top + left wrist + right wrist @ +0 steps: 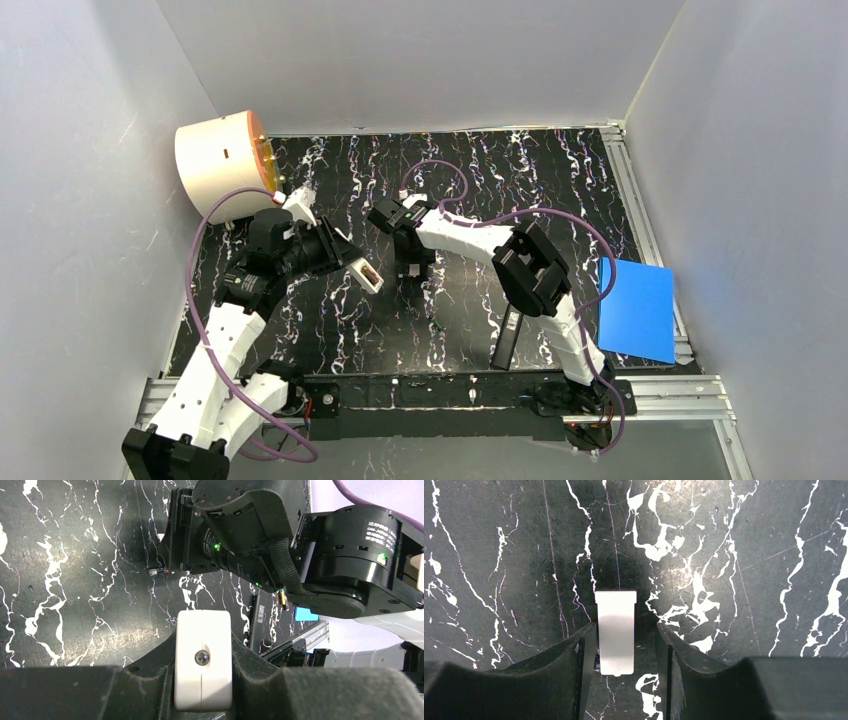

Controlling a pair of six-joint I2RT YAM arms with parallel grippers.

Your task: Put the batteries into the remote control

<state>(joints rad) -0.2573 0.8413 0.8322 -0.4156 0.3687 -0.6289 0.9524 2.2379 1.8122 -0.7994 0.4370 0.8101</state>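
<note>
place: robot lab cell | evidence: white enclosure walls (420,60), aluminium rails (660,395), black marbled tabletop (500,170)

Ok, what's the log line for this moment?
left pincer: shut on white remote | right pincer: open, astride white flat piece on table | battery: loose on table

Light: bright, even, from above.
Shadow: dark on the desk (749,580) beneath my right gripper (626,630).
Focus: near edges soft.
</note>
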